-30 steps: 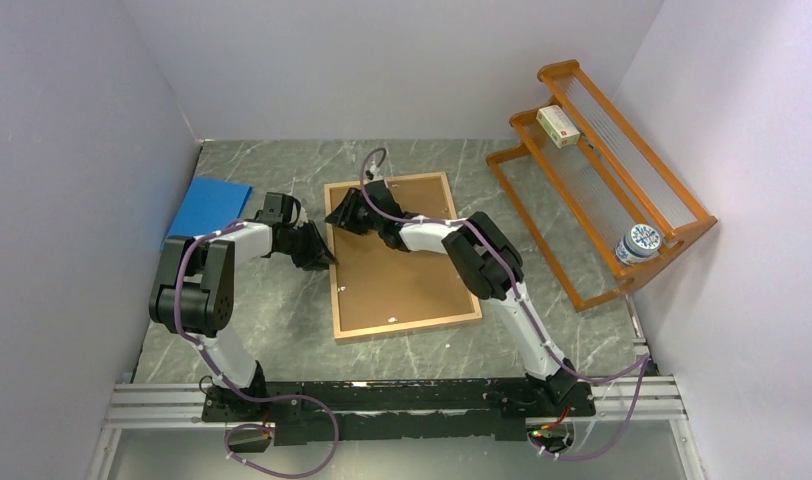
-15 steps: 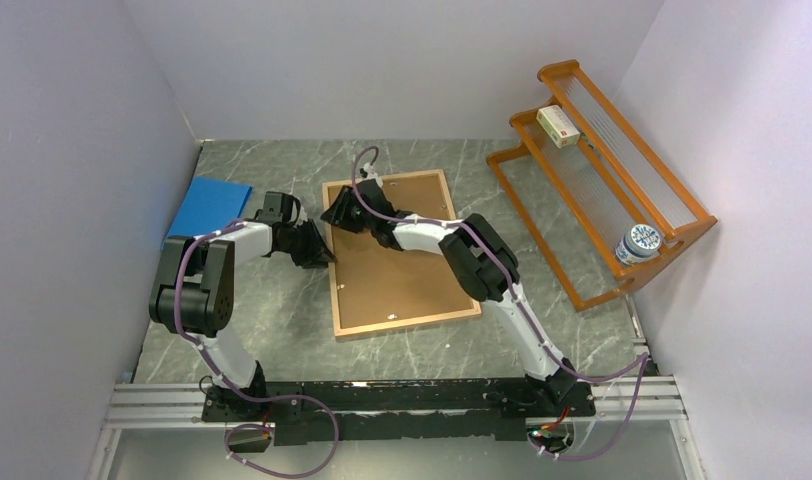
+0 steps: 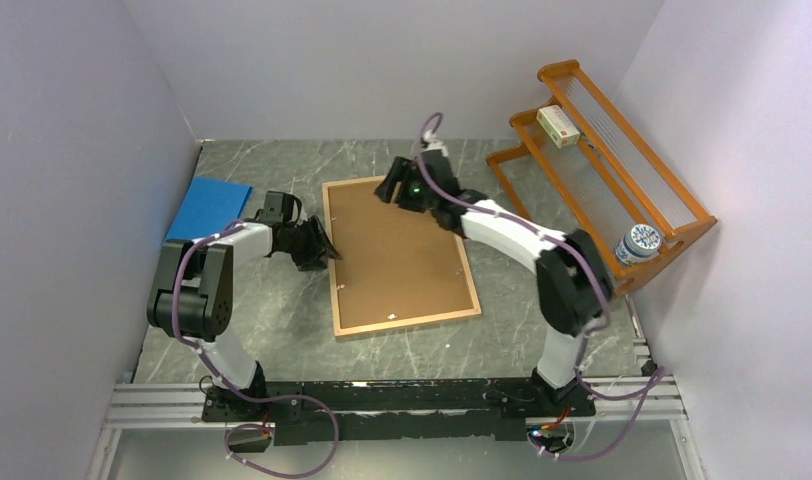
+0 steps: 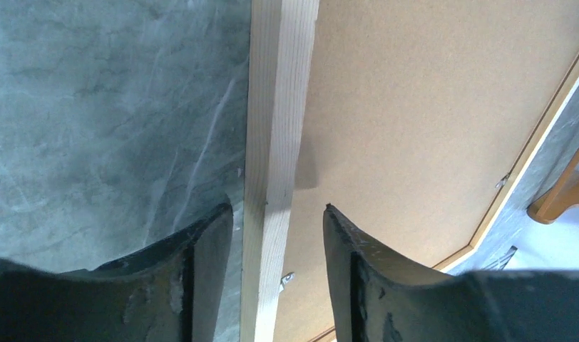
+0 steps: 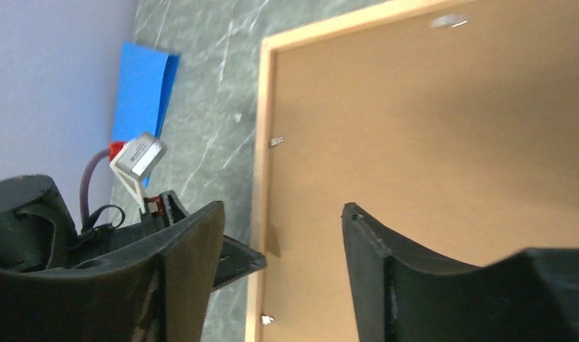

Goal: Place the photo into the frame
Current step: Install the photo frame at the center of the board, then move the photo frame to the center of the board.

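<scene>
The frame (image 3: 334, 290) lies flat mid-table with its narrow light-orange border round a brown hardboard backing panel (image 3: 397, 260). The photo is not in view. My left gripper (image 3: 327, 251) is open at the frame's left side. In the left wrist view its jaws (image 4: 276, 221) straddle the wooden border (image 4: 279, 107), one finger over the table, the other over the backing (image 4: 415, 107). My right gripper (image 3: 390, 190) is open and empty, raised over the frame's far edge. In the right wrist view it (image 5: 283, 214) hangs above the backing (image 5: 429, 142) and border (image 5: 262, 142).
A plain blue sheet (image 3: 210, 205) lies at the far left by the wall and also shows in the right wrist view (image 5: 140, 92). An orange slatted rack (image 3: 602, 190) stands at the right, holding a small box (image 3: 558, 126) and a patterned cup (image 3: 639, 243).
My right gripper has left the frame's far left corner, moving right along the far edge and lifting. The left gripper has stayed at the frame's left border.
</scene>
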{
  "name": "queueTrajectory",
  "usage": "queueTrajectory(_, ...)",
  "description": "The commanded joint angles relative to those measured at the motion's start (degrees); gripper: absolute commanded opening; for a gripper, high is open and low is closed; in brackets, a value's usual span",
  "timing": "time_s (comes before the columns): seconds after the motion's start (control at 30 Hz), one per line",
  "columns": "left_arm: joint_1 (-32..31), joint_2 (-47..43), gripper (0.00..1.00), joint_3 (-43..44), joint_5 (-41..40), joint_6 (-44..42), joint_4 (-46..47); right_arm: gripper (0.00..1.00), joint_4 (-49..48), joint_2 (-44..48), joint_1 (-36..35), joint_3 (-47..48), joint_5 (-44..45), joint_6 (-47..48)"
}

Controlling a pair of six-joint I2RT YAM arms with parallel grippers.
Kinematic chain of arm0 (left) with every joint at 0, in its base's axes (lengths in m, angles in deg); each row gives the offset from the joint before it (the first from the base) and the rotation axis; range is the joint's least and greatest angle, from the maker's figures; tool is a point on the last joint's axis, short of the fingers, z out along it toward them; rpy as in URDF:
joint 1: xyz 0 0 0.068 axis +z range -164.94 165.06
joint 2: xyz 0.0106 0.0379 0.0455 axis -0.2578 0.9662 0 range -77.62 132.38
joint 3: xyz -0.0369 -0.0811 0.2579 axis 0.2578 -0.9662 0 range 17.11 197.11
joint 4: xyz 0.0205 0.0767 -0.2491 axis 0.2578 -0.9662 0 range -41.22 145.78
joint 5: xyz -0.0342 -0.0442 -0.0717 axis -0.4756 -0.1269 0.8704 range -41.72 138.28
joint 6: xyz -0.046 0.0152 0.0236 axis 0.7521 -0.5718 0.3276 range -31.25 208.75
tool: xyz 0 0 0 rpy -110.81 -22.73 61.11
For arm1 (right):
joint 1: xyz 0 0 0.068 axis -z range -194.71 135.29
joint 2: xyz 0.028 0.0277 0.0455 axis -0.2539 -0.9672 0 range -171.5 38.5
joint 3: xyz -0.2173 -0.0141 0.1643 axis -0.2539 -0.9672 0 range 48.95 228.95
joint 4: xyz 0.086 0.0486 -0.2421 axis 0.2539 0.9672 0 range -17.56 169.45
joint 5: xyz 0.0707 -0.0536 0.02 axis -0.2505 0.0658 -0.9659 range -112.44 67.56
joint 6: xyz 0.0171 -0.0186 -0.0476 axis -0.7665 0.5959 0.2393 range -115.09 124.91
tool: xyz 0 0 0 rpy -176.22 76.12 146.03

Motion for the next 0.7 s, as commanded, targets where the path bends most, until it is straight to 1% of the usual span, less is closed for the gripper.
queueTrajectory(0.0,-0.2,-3.6,0.59,-2.1,-2.1,0.8,-1.3,0.70,15.7,8.9,5.7,-6.6,7.6,4.0)
queueTrajectory(0.03,-0.2,-4.4,0.61,-2.6,-2.0,1.0,-1.1,0.73,18.2,10.7,7.2,-8.8,8.2,4.3)
queueTrajectory(0.13,-0.2,-6.9,0.69,-4.4,-2.1,1.5,-0.6,0.80,21.7,14.9,11.2,-15.4,9.3,6.0)
queueTrajectory(0.2,-0.2,-8.0,0.72,-5.2,-2.3,1.7,-0.6,0.83,22.6,17.4,13.0,-20.2,9.9,7.2)
queueTrajectory(0.27,-0.2,-8.6,0.73,-5.8,-2.2,1.8,-0.4,0.84,23.1,19.3,14.6,-23.8,10.6,7.4)
queueTrajectory(0.4,-0.2,-7.7,0.70,-6.1,-0.3,2.1,0.4,0.84,22.8,20.9,15.7,-28.2,7.1,7.8)
queueTrajectory(0.43,-0.2,-6.7,0.66,-6.3,1.5,2.4,1.2,0.84,22.2,20.8,15.7,-29.6,3.3,7.9)
queueTrajectory(0.5,-0.2,-5.9,0.63,-6.5,2.9,2.7,2.4,0.84,21.2,20.6,15.8,-30.8,0.1,7.7)
queueTrajectory(0.67,-0.2,-4.0,0.59,-6.2,5.5,3.1,4.0,0.81,18.2,21.5,15.7,-33.4,-8.0,6.5)
